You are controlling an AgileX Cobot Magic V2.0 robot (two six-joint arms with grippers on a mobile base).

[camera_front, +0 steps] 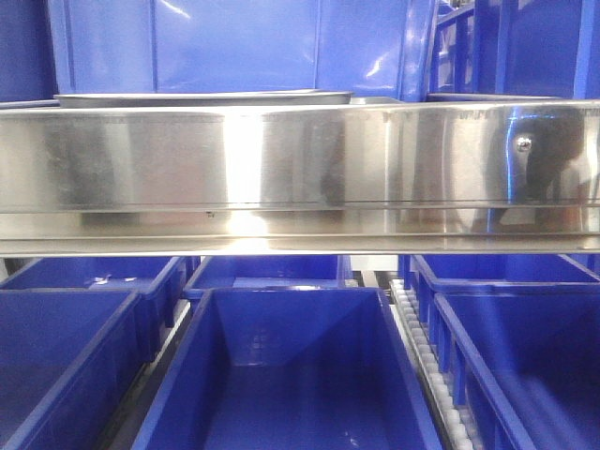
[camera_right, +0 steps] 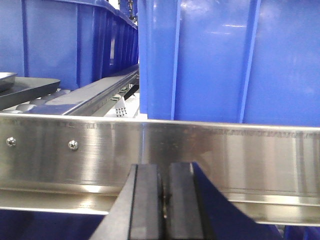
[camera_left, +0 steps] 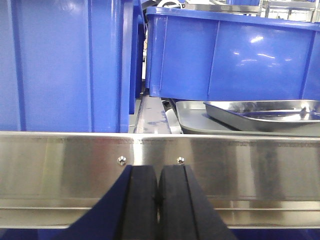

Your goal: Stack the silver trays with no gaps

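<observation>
Silver trays (camera_left: 260,116) run off the left wrist view's right edge, their fronts hidden behind the steel shelf rail (camera_left: 250,165). In front view only a thin tray rim (camera_front: 202,97) clears the rail (stack fit can't be judged). Both pincers' bases cropped at btm edge.

One silver tray (camera_left: 262,115) rests tilted inside another (camera_left: 192,120).

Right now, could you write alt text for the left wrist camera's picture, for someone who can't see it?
Two silver trays, one resting tilted inside the other, sit behind a shiny steel shelf rail in front of a blue plastic bin. The closed black left gripper fills the bottom centre, in front of the rail.
</observation>
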